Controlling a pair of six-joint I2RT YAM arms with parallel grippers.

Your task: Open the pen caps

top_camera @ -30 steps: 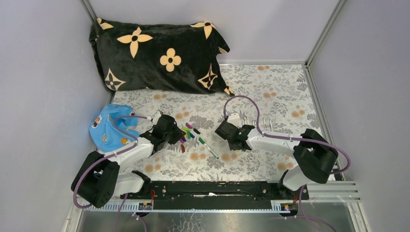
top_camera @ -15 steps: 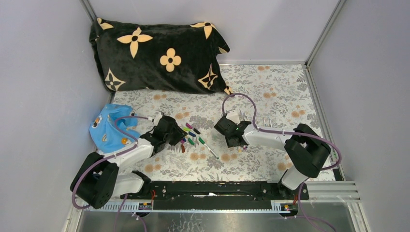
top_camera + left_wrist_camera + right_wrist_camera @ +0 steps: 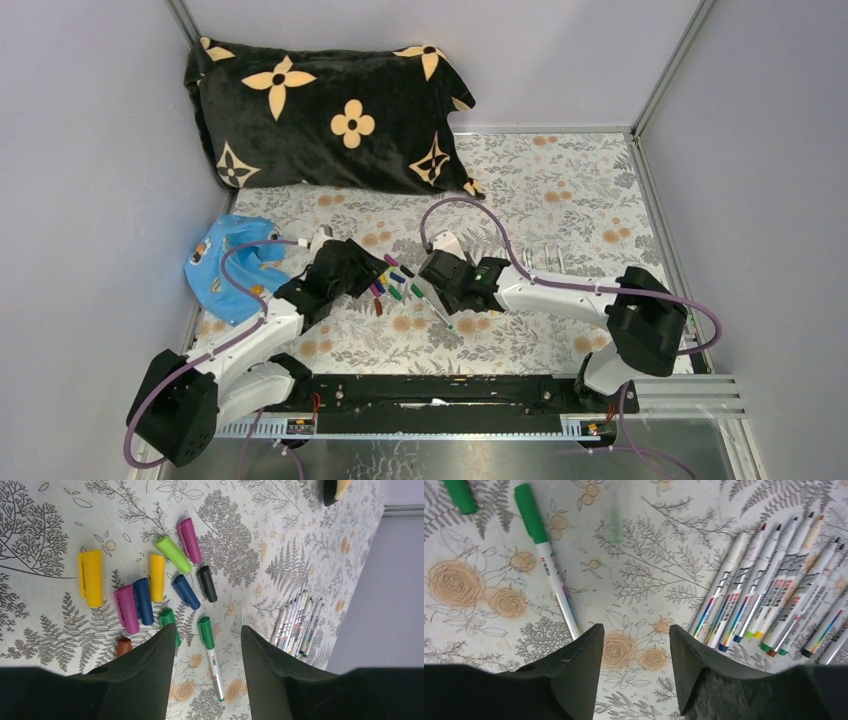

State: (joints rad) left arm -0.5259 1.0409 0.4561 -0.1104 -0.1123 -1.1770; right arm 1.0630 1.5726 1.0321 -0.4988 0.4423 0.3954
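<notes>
Several loose pen caps point(image 3: 157, 577) in yellow, magenta, blue, lime, black and green lie in a cluster on the floral cloth; in the top view the caps point(image 3: 392, 278) sit between the two grippers. One pen point(image 3: 214, 667) with its green cap point(image 3: 205, 632) on lies just beyond my left gripper point(image 3: 207, 628), which is open and holds nothing. This pen point(image 3: 555, 580) also lies left of my open, empty right gripper point(image 3: 635, 627). A row of uncapped pens point(image 3: 774, 610) lies to its right. My left gripper point(image 3: 368, 274) and right gripper point(image 3: 437, 274) flank the caps.
A black pillow with gold flowers point(image 3: 330, 110) lies at the back left. A blue cloth point(image 3: 225, 265) sits at the left wall beside the left arm. The uncapped pens point(image 3: 553, 255) lie right of the right gripper. Grey walls close in three sides.
The right arm swung left toward the caps and the green-capped pen, and its jaws went from shut to open. The left gripper opened wider and rose.
</notes>
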